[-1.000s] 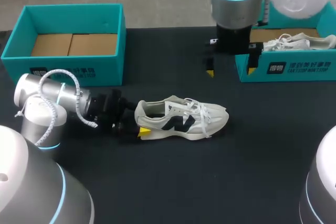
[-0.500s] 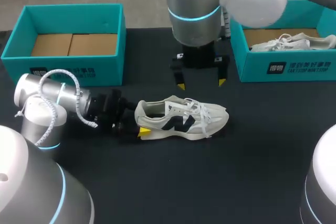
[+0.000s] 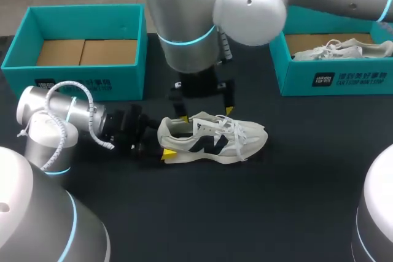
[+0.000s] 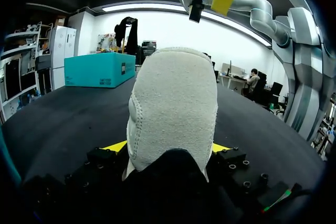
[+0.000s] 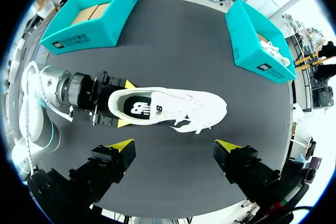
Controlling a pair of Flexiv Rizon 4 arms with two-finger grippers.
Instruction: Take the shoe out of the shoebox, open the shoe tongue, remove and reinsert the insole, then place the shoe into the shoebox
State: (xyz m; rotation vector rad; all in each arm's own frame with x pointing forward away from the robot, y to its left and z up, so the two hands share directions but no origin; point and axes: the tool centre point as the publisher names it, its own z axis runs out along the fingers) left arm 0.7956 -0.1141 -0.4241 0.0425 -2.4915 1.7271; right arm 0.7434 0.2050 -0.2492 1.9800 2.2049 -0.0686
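Head view shows the right gripper (image 3: 206,113) hanging just above the shoe (image 3: 212,139), over its opening, with its fingers spread wide. A second ago it was well away from the shoe, by the shoebox (image 3: 331,79) that holds another shoe (image 3: 344,48). The shoe stands on its sole on the table (image 3: 258,213), outside that shoebox. The left gripper (image 3: 161,144) stays clamped on the shoe's heel, unmoved. With the heel steadied, the right arm looks placed to reach down for the tongue.
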